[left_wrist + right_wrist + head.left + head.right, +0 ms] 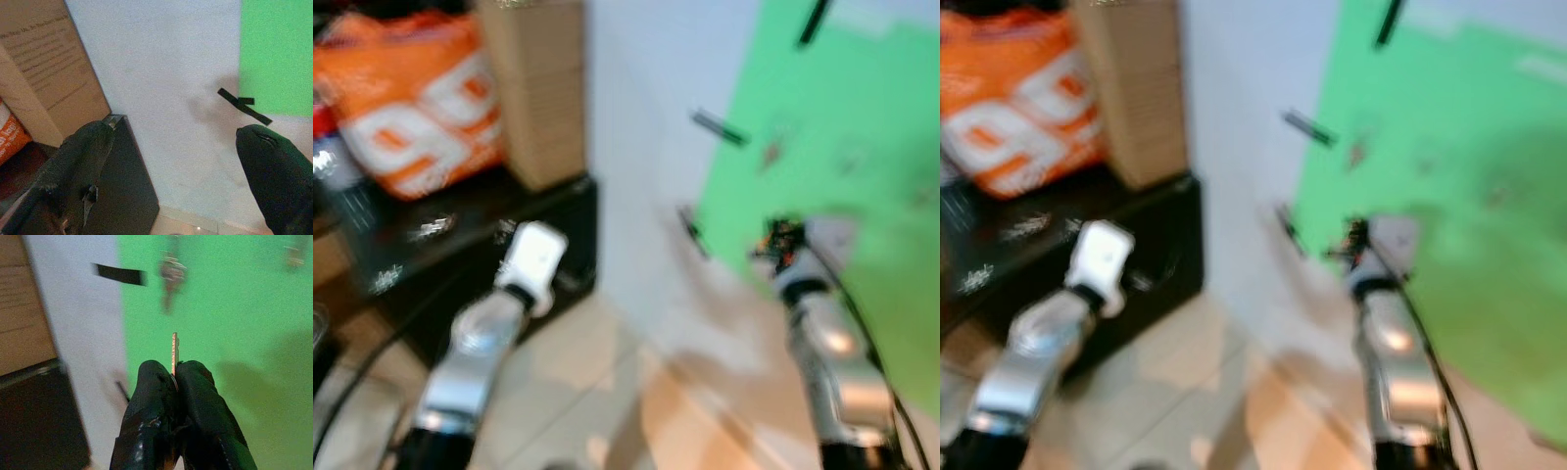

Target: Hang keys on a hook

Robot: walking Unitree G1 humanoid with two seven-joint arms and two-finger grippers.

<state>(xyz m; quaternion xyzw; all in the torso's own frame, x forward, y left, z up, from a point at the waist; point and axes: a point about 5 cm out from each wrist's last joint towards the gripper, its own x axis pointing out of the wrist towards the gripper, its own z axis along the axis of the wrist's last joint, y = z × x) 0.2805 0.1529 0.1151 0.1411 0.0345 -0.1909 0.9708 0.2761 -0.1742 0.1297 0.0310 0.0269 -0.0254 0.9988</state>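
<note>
**Key pinched in right hand, facing green panel**

Key (pixel 174 354) is clamped betw. the two black fingers of the right hand (pixel 175 382); its thin metal blade sticks out past the fingertips, edge-on, pointing at the green panel (pixel 230 308) on the wall. Head views are blurred, but the right hand (pixel 781 243) shows raised on its silver arm, at the left edge of the panel, w/ small dark/orange bits at its tip.

Farther up the panel, a blurred brownish item (pixel 170 274) hangs; cannot tell what it is. Just left of it, on the white wall (pixel 161 88), a strip of black tape (pixel 120 274). More black tape marks (pixel 718 126) sit on the wall along the panel's left edge.

Left hand (pixel 171 166) has fingers wide apart, holding nothing, aimed at the white wall nr. the corner of a black cabinet (pixel 558 245). On the cabinet: tall cardboard box (pixel 538 88) and, left of it, an orange bag (pixel 411 98) w/ white print. Beige tiled floor (pixel 578 382) below.
</note>
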